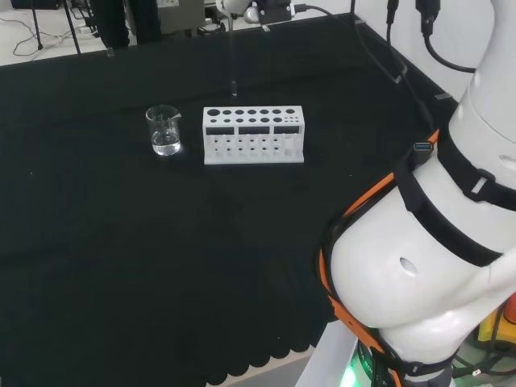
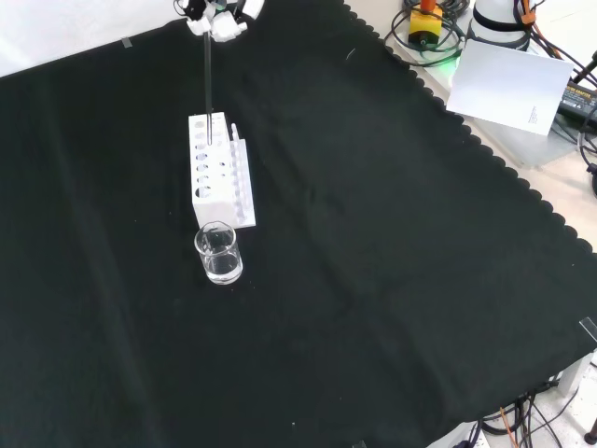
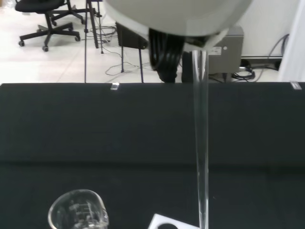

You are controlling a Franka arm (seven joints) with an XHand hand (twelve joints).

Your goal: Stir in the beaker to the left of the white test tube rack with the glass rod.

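- A little left of the middle of the front view, a small clear glass beaker (image 2: 218,253) with a pouring lip stands upright on the black cloth (image 2: 392,280); a shallow layer of clear liquid sits in its bottom.
- Just behind it in that view, apart from it by a narrow strip of cloth, stands the white test tube rack (image 2: 217,169) with rows of round holes in its top and face; its holes look empty.
- Seen from the head view, the same beaker (image 1: 164,130) stands just to the left of the rack (image 1: 253,135), neither touching the other.
- A thin clear glass rod (image 2: 207,89) hangs upright above the far end of the rack in the front view, its lower tip reaching down to about the rack's top; whether it touches the rack I cannot tell.
- From the wrist view the rod (image 3: 201,143) runs straight down past the cloth, with the beaker (image 3: 78,212) off to one side and well clear of it.
- At the top edge of the front view the black and white hand (image 2: 221,19) grips the rod's upper end, fingers closed round it.
- Beyond the cloth's far edge in the wrist view are a pale floor, cables and an office chair (image 3: 45,21).
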